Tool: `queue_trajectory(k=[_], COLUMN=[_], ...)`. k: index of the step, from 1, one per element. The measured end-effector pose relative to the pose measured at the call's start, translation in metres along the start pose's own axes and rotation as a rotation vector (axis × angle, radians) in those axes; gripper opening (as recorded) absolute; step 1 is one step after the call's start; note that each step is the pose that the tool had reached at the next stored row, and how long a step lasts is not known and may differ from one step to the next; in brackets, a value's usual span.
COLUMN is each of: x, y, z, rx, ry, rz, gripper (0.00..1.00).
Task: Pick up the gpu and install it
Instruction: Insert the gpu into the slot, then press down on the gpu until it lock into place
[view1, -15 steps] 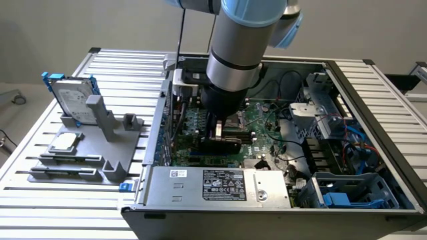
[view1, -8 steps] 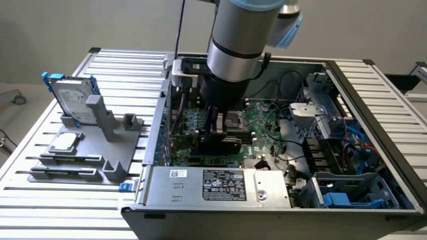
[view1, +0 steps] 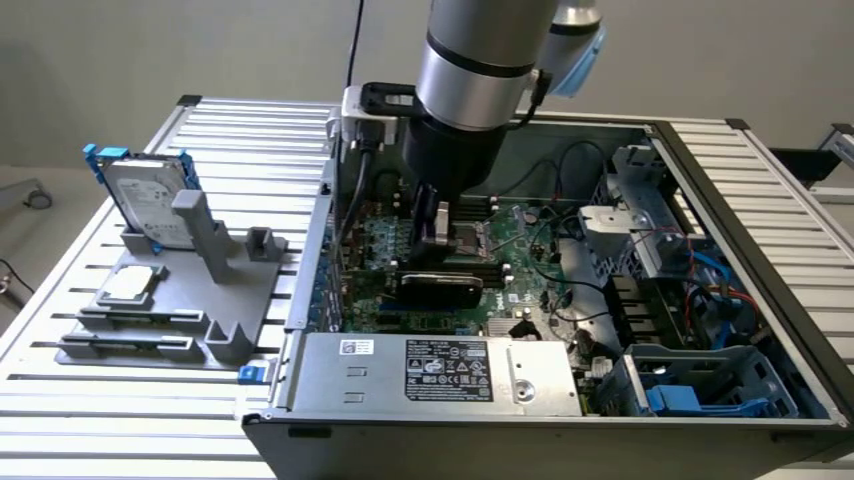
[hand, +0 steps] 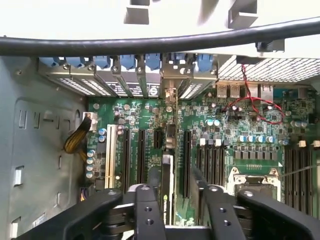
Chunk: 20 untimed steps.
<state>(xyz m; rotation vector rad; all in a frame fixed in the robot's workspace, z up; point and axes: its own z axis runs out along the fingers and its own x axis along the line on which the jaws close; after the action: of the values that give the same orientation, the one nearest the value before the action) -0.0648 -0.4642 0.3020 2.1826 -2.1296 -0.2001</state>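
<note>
The gpu (view1: 441, 289) stands on edge in a slot of the green motherboard (view1: 527, 255) inside the open computer case, its black rounded shroud facing the exterior camera. My gripper (view1: 435, 240) hangs just above it, with a small gap between the fingertips and the card's top. In the wrist view the gpu (hand: 168, 185) is seen edge-on, running from between my fingers (hand: 145, 200) up to the metal bracket (hand: 171, 92) at the case's rear wall. My gripper (hand: 178, 191) is open, its fingers straddling the card with space on one side.
A grey fixture (view1: 200, 290) on the exterior view's left holds a silver hard drive with blue frame (view1: 144, 200). The power supply (view1: 441, 370) and a blue drive cage (view1: 707, 385) sit at the case's front. A black cable (hand: 150, 44) crosses the wrist view. The CPU socket (hand: 255, 182) lies beside the slots.
</note>
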Motion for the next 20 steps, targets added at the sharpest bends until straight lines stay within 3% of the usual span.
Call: queue_trajectory(k=[2,4,5,8,20], x=[0.0,-0.0001,-0.0001,-0.0001,-0.0001], y=[0.0,0.0,0.0,0.0,0.0], z=[-0.0017,-0.0021,-0.0021,-0.0022,-0.0023], rx=[0.0002,0.003,0.0059,0.0194,0.0193], ry=[0.0001,-0.0002,-0.0001,0.0005,0.0006], rz=[0.0,0.0,0.0,-0.001,-0.001], gripper=[0.26,0.2,0.14,0.11,0.11])
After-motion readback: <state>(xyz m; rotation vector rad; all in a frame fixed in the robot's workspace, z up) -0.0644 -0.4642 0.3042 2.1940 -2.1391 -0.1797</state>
